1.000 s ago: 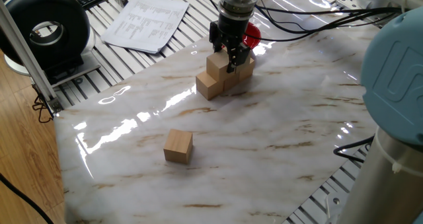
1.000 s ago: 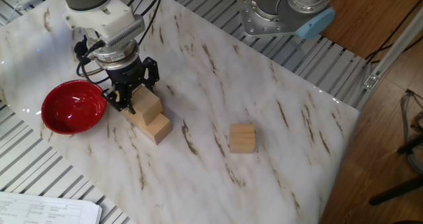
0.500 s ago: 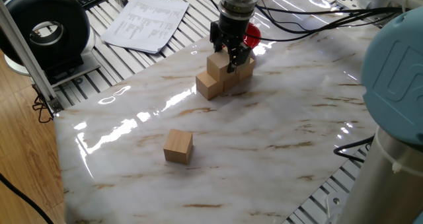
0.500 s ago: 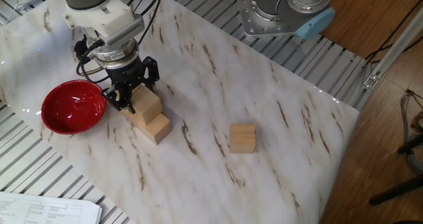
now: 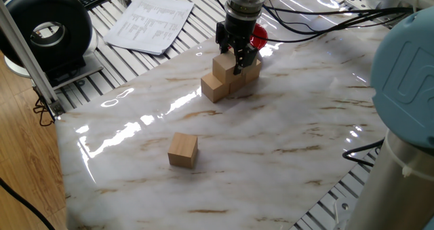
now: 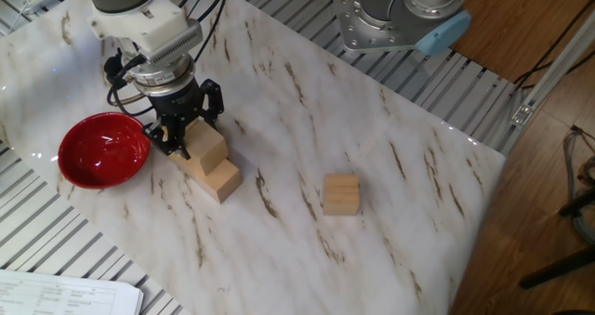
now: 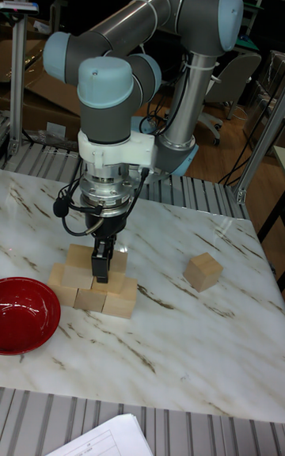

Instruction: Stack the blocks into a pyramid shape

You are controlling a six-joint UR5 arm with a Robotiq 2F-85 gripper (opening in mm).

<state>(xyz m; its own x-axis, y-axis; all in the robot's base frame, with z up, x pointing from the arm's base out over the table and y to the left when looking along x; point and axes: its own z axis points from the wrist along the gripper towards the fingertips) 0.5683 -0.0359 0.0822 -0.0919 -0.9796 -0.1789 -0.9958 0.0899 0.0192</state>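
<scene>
Several tan blocks form a small stack [image 5: 230, 77] [image 6: 209, 162] [image 7: 91, 286] at the far side of the marble table: a bottom row with more blocks lying on top of it. My gripper [image 5: 229, 57] [image 6: 193, 129] [image 7: 101, 266] points straight down onto the upper layer, and its black fingers hug the sides of an upper block [image 5: 222, 66] [image 6: 206, 148]. In the tall fixed view the near finger hides part of that layer. One more block [image 5: 183, 150] [image 6: 340, 194] [image 7: 203, 271] lies alone, well away from the stack.
A red bowl [image 5: 258, 34] [image 6: 102, 150] [image 7: 24, 313] sits just beside the stack. Printed papers [image 5: 150, 21] and a black round device [image 5: 47, 33] lie off the marble top. My own arm's base [image 6: 400, 18] stands at the table edge.
</scene>
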